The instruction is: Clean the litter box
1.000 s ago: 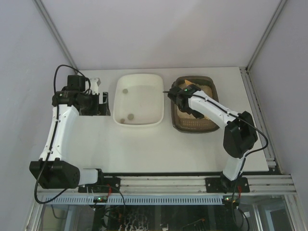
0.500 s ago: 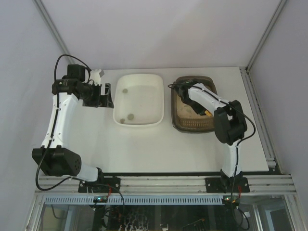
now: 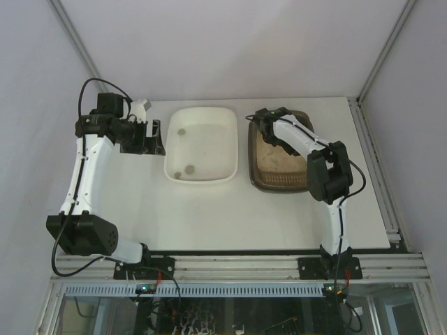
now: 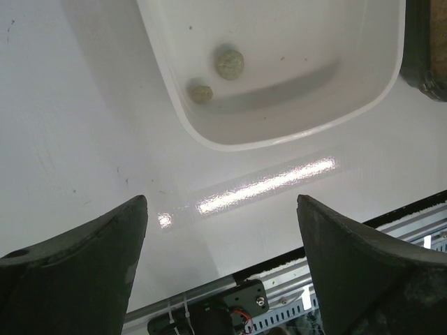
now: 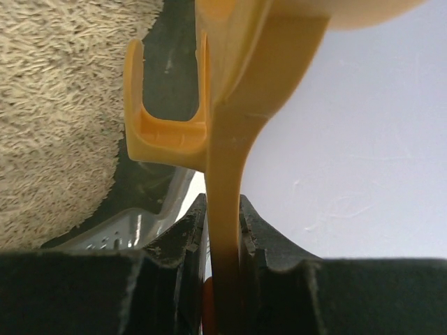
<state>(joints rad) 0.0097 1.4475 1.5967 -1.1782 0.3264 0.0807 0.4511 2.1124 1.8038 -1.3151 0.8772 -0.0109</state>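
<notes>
While the right gripper (image 5: 223,209) clamps the yellow scoop (image 5: 234,105) above the upper-right litter box (image 3: 278,184) and the left gripper (image 4: 220,213) gapes empty, scooping seems in hand, next needing a level carry to the white tub (image 3: 200,179).

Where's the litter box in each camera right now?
Top external: litter box right of centre, under the right arm.
Left wrist: only its dark edge, top right corner.
Right wrist: left side, litter and dark wall behind the yellow scoop.
Landmark: white tub, beside it in top and left wrist views.
</notes>
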